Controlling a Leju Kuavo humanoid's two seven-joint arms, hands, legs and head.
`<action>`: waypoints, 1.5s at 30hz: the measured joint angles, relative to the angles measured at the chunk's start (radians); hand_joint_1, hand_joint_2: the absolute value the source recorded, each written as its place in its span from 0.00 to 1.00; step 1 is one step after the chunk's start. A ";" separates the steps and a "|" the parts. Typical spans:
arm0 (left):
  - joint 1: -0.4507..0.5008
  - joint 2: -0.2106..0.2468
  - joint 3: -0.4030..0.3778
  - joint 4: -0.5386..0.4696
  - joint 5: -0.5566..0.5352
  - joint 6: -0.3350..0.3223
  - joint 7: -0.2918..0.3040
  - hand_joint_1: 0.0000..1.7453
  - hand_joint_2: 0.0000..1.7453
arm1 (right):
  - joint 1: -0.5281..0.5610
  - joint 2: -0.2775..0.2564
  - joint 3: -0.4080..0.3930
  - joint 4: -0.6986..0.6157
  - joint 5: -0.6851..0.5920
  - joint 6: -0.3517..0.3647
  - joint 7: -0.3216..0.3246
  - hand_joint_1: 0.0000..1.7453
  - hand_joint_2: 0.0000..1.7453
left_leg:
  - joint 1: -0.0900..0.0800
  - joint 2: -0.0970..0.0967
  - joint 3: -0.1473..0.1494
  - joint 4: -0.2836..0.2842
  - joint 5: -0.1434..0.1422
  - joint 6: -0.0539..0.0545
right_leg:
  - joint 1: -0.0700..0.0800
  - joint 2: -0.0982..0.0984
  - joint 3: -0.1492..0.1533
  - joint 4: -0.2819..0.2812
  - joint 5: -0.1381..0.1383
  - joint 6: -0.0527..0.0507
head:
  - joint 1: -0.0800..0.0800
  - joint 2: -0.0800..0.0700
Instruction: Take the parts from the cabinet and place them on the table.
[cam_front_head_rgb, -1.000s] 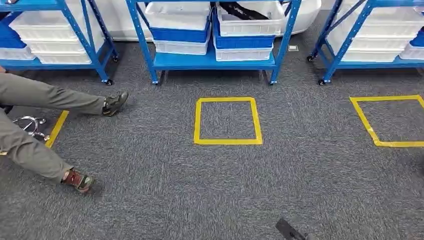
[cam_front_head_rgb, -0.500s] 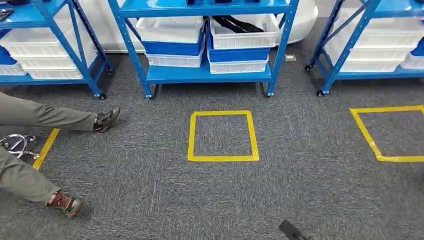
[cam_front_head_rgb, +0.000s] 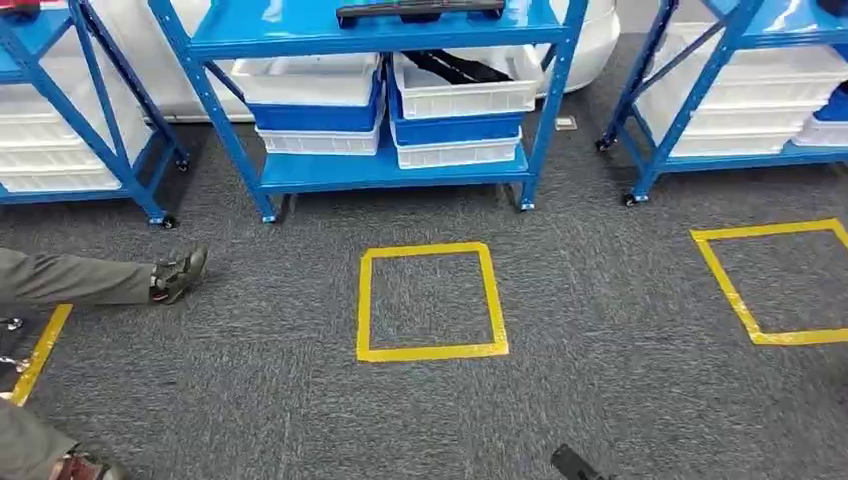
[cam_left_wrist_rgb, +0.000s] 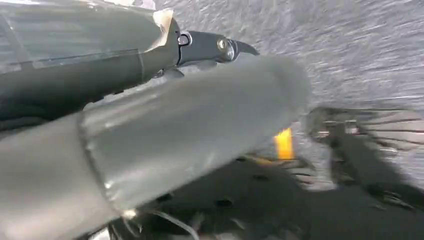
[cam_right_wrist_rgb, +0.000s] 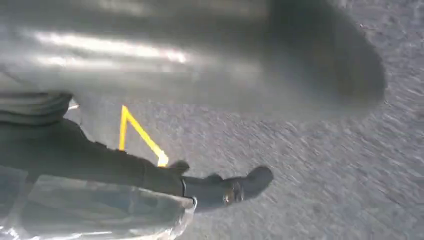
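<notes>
A blue metal cabinet (cam_front_head_rgb: 372, 170) on small wheels stands ahead on the grey carpet (cam_front_head_rgb: 600, 330), with two more blue racks flanking it, one to the left (cam_front_head_rgb: 95, 150) and one to the right (cam_front_head_rgb: 700, 110). On the middle cabinet's upper shelf lies a long dark part (cam_front_head_rgb: 420, 10), flat and close to the shelf's front edge. Below it, the lower shelf carries stacked white and blue bins (cam_front_head_rgb: 315, 110); the top white bin on the right stack (cam_front_head_rgb: 465, 80) holds dark strap-like parts (cam_front_head_rgb: 455, 68), too small to make out clearly.

On the carpet in front of the cabinet is a square of yellow tape (cam_front_head_rgb: 430, 300), and another taped square (cam_front_head_rgb: 775, 285) lies well off to the right. A person's legs in grey trousers (cam_front_head_rgb: 70, 280) reach in from the left, one dark shoe (cam_front_head_rgb: 180, 275) resting near the left rack.

The left hand (cam_left_wrist_rgb: 200, 125) appears in its wrist view as a blurred grey thumb with a darker finger behind it, above the carpet; whether it is spread or curled I cannot tell. The right hand (cam_right_wrist_rgb: 220, 190) shows a dark finger stretched out over the carpet near a yellow tape corner (cam_right_wrist_rgb: 135, 132); its state cannot be told either. Nothing can be made out in either hand.
</notes>
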 joint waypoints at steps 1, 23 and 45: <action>-0.003 0.001 0.000 0.001 0.000 0.000 0.000 0.00 0.00 | -0.002 0.001 0.000 0.000 0.000 0.000 -0.001 0.00 0.00 | 0.001 0.001 0.018 -0.002 -0.016 0.012 | 0.009 -0.005 -0.063 0.096 0.011 -0.003 | -0.005 -0.001; 0.002 -0.007 0.000 0.000 0.014 0.009 -0.003 0.00 0.00 | -0.008 -0.002 -0.016 0.008 -0.017 0.021 -0.009 0.00 0.00 | 0.061 0.032 -0.130 0.264 -0.338 -0.080 | -0.048 -0.009 -0.117 -0.052 0.002 -0.012 | -0.007 0.000; -0.003 -0.016 -0.016 0.000 0.002 -0.006 0.003 0.00 0.00 | -0.013 -0.014 -0.029 0.008 0.005 0.039 -0.048 0.00 0.00 | -0.011 -0.089 -0.015 0.090 -0.077 -0.011 | 0.025 0.011 -0.230 -0.041 0.069 -0.078 | -0.019 0.000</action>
